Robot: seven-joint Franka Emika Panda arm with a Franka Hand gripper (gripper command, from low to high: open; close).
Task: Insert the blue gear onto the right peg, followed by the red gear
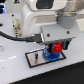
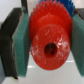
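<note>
Your gripper hangs low over the grey black-rimmed plate on the white table, its jaws clamped on the red gear. In the wrist view, the teal pads press both flanks of the red gear, whose dark centre hole faces the camera. The blue gear lies flat on the plate directly beneath, near the plate's end toward the exterior view's right; a sliver of blue shows behind the red teeth. You cannot make out the peg itself.
</note>
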